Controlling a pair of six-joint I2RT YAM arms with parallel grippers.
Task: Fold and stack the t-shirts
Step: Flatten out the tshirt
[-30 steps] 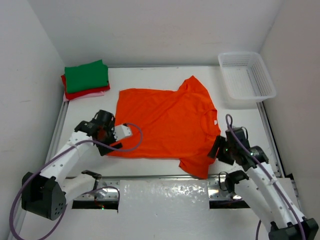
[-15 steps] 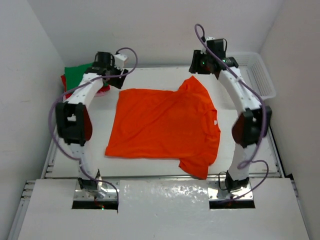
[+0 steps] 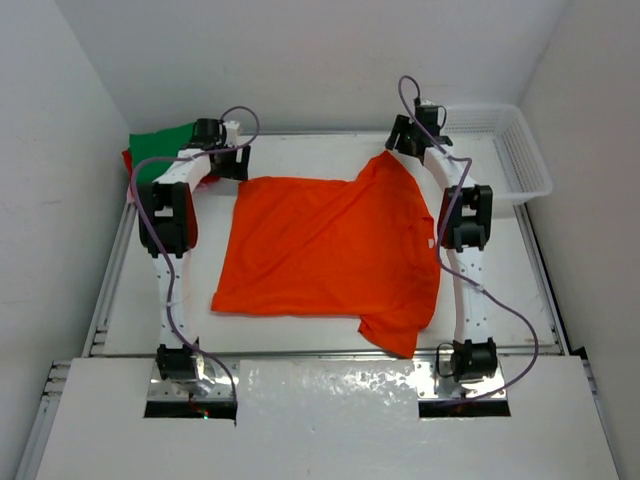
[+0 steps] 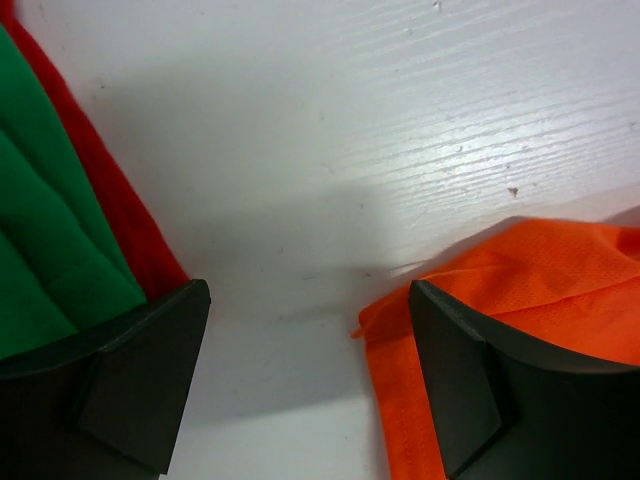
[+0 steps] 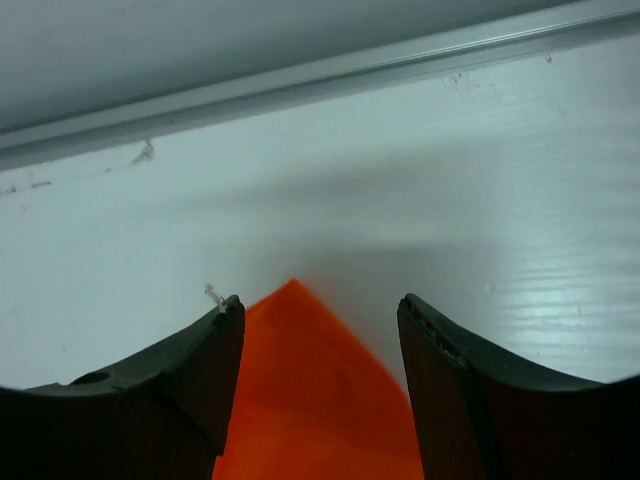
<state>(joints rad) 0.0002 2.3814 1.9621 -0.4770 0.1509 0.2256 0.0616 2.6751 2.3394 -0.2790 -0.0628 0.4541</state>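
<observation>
Green t-shirt (image 3: 152, 150) partly behind left arm (image 3: 166, 212)

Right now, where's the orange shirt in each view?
Top external: orange shirt spread flat mid-table, between the two arms.
Left wrist: lower right of the frame, only one corner showing.
Right wrist: bottom centre, a pointed tip only.
Shared landmark: the white table, which lies under the shirt in all three views.

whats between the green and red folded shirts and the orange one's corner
Just bare white table between the green t-shirt and red t-shirt and the orange t-shirt, seen in the left wrist view.
</observation>
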